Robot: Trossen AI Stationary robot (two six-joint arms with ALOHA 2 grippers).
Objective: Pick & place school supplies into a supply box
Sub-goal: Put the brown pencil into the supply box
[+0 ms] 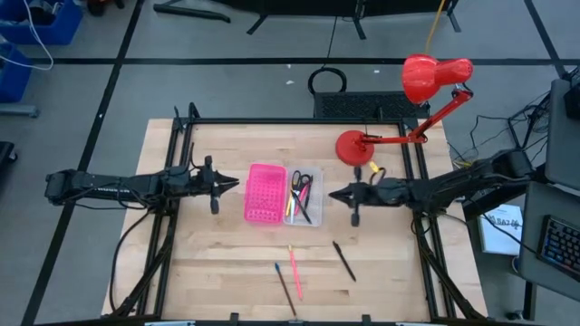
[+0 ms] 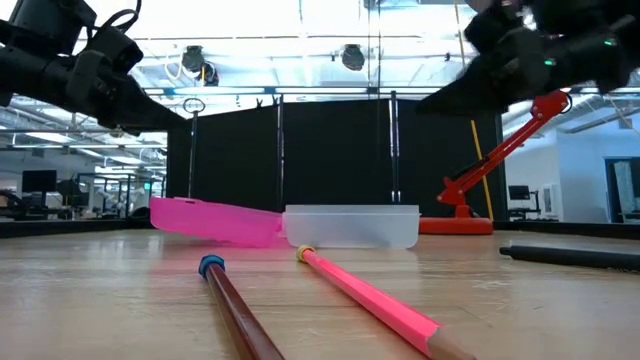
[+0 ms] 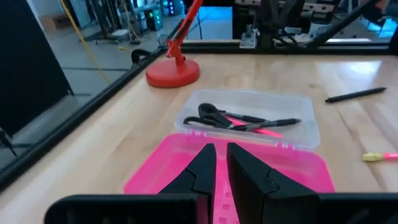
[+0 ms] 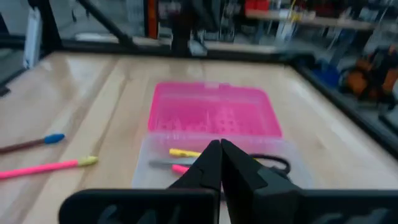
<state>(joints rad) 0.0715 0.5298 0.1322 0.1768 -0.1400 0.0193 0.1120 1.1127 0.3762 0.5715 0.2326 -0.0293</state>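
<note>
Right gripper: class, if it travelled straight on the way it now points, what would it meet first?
Probably the left gripper on the other side, as it would pass well above the clear box.

The clear supply box (image 1: 304,199) sits mid-worktop, joined to its pink perforated half (image 1: 264,192); inside lie black-handled scissors (image 1: 301,180), a black pen (image 3: 273,124) and pink and yellow pieces. Nearer the front edge lie a pink pencil (image 1: 294,269), a blue-capped brown pencil (image 1: 285,288) and a black pen (image 1: 343,260), apart from the box.

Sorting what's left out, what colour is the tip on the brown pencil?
Blue tip on the brown pencil, clearest in the low view.
</note>
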